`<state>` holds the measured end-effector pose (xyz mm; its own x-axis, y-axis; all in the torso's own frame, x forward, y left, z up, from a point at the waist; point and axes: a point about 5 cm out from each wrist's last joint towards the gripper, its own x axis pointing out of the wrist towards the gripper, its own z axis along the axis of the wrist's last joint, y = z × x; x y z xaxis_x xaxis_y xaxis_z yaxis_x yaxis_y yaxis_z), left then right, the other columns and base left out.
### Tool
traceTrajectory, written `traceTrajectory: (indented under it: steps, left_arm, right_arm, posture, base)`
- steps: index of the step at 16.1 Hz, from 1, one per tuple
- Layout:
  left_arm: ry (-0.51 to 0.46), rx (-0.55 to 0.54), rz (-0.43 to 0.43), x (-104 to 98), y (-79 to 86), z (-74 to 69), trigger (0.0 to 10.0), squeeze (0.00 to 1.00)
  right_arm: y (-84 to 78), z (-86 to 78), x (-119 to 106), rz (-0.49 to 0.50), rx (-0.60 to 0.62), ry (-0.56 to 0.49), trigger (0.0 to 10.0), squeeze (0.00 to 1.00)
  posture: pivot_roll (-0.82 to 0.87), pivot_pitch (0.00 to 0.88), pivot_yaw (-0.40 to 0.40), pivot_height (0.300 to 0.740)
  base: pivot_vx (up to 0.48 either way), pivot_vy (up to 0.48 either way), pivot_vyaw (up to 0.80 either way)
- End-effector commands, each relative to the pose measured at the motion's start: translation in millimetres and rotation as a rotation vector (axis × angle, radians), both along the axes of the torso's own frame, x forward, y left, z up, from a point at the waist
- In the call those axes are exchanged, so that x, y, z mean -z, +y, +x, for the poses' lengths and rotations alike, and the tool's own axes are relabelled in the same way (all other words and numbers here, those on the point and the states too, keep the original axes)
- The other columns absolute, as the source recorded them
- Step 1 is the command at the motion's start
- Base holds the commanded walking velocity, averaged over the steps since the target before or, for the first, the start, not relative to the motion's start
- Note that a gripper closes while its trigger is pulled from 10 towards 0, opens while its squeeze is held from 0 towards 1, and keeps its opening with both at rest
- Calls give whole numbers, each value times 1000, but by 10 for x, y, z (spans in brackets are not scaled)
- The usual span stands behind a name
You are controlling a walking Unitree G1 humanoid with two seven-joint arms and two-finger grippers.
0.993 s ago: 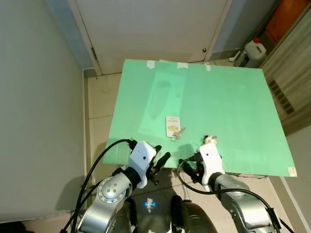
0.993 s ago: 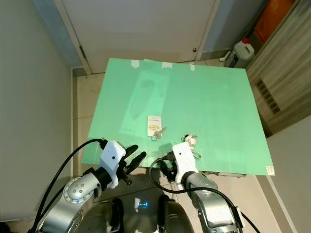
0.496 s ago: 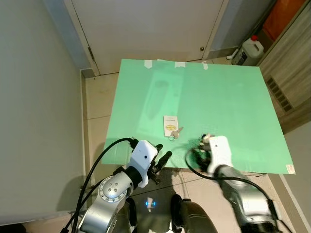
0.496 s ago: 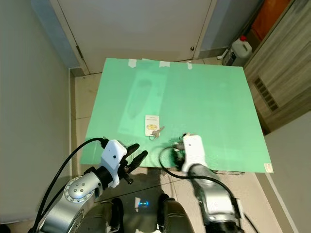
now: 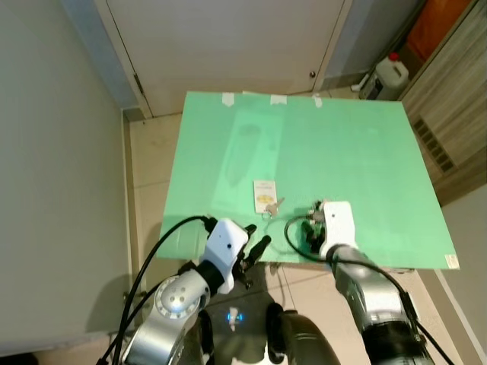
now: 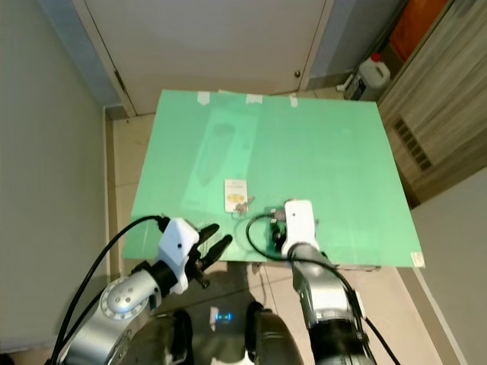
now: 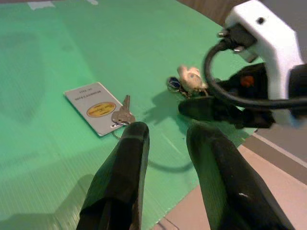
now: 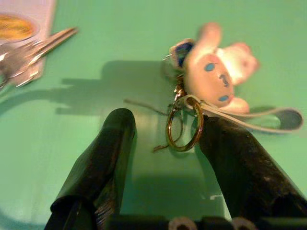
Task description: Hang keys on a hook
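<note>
Flat green corrugated plastic sheet on table before closed white door, white tagged key on sheet, pale animal-figure keychain right of it, white plastic jug beyond sheet's far right corner.

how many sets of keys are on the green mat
2. One set with a white card tag lies near the middle of the green mat. The other, with a small plush charm, lies beside it, its gold ring between the open fingers of the right gripper.

You have a green surface on a table. A white card with a key lies near centre; at its 4 o'clock, a keyring with a pale figure charm.
</note>
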<state>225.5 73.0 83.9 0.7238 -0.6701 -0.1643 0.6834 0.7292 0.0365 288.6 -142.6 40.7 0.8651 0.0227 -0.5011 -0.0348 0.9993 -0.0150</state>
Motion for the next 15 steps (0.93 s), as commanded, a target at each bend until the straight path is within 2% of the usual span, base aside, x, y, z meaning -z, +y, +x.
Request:
traceTrajectory:
  steps: [1,7,15]
  left_arm:
    - [11,3,12,14,-9,-48,10000,0]
    - [15,1,18,14,-11,-55,10000,0]
    - [13,7,22,23,-22,-71,10000,0]
  right_arm:
    - [-4,-14,54,-7,21,8,0,0]
    - [20,6,80,-7,24,-8,0,0]
    - [-57,1,64,-13,55,-28,0,0]
  posture:
    - [45,299,-23,740]
    - [50,297,-28,740]
    - [43,296,-26,740]
  base:
    - [0,0,0]
    - [0,0,0]
    - [0,0,0]
